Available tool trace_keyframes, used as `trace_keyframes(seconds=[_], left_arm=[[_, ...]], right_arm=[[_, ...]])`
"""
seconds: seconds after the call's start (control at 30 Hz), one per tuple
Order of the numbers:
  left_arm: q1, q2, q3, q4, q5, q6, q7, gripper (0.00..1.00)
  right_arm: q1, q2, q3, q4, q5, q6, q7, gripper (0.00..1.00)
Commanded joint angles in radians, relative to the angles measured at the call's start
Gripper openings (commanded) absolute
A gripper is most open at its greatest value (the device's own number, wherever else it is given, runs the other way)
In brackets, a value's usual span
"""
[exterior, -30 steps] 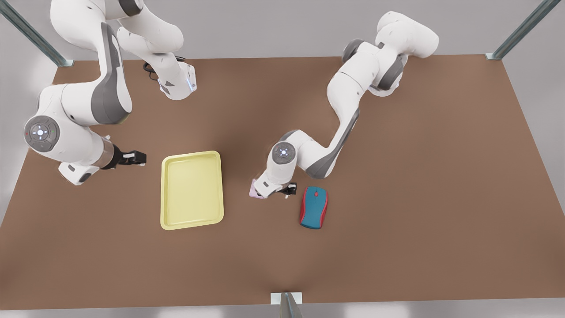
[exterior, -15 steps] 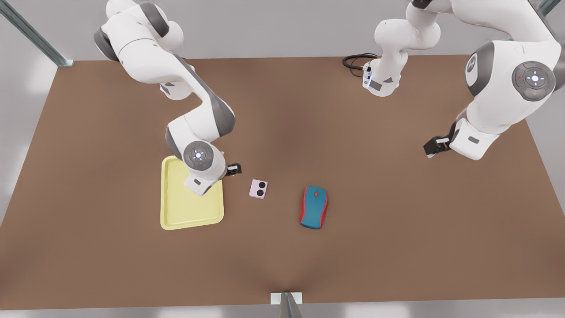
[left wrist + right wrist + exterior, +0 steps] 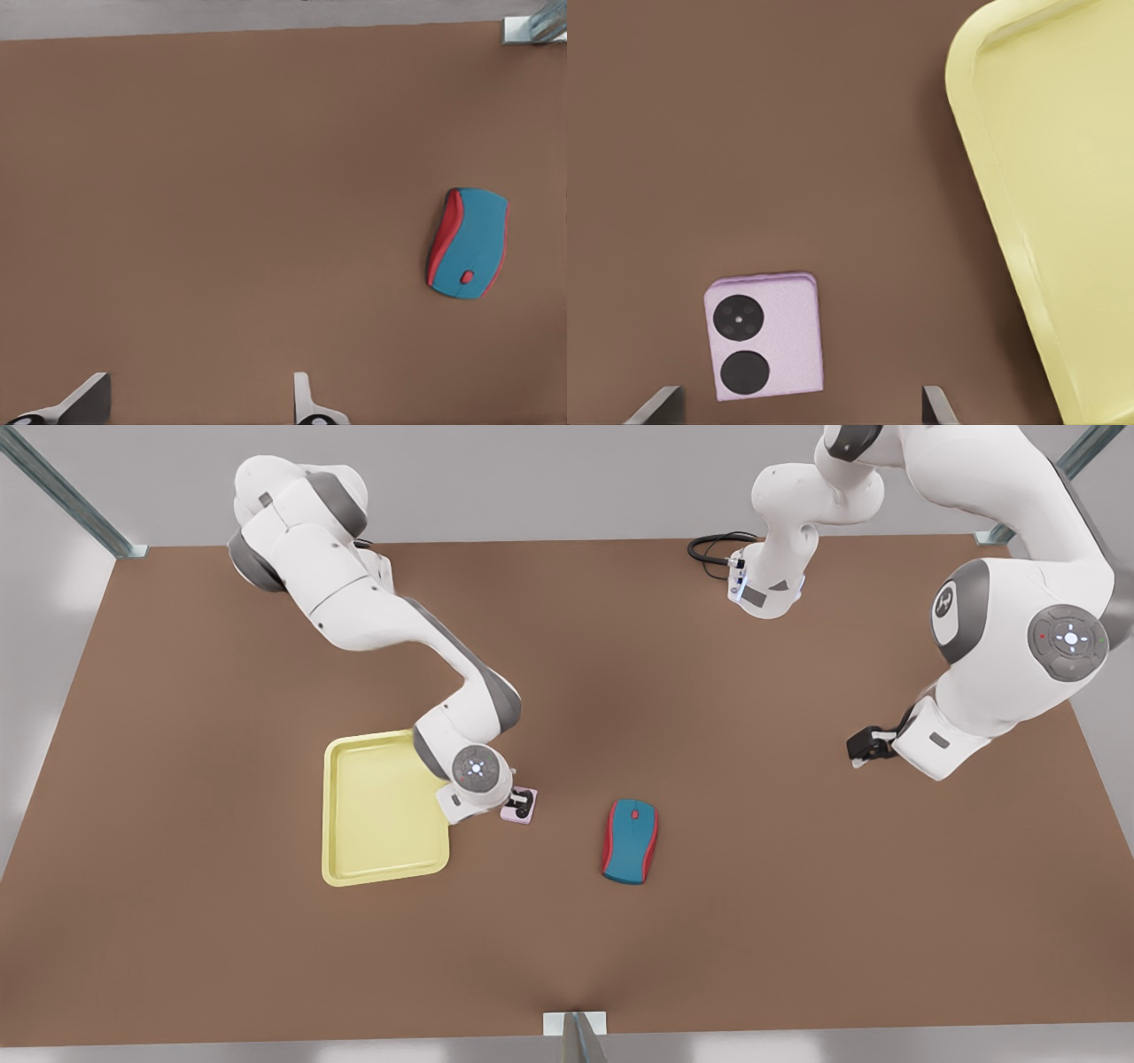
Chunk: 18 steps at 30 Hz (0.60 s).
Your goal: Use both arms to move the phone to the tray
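The pale pink phone (image 3: 509, 813) (image 3: 764, 336) lies flat on the brown table, lenses up, just off the long side of the pale yellow tray (image 3: 381, 828) (image 3: 1063, 177). My right gripper (image 3: 524, 804) (image 3: 799, 412) hovers directly over the phone, open, its fingers standing either side of it and nothing held. The tray holds nothing. My left gripper (image 3: 864, 746) (image 3: 199, 409) waits open above bare table at the front view's right, well away from the phone.
A blue-and-red mouse (image 3: 630, 840) (image 3: 468, 243) lies at the front view's right of the phone. A black cable (image 3: 709, 549) coils by the far arm base. Metal posts (image 3: 576, 1035) stand at the table's edges.
A second ago the arm from the front view's right was at the phone. It has withdrawn, and my right gripper has swung from over the tray's corner to above the phone.
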Motion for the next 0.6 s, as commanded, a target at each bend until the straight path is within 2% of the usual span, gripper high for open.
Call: trace_keyframes(seconds=[0.0, 0.57], left_arm=[[0.000, 0.000, 0.000, 0.000, -0.001, 0.038, 0.201, 1.00], [0.000, 0.034, 0.003, 0.000, 0.006, 0.040, 0.187, 1.00]], right_arm=[[0.011, 0.022, 0.001, 0.001, -0.044, 0.107, 0.479, 1.00], [0.011, 0.097, 0.031, -0.023, -0.082, 0.184, 0.397, 1.00]])
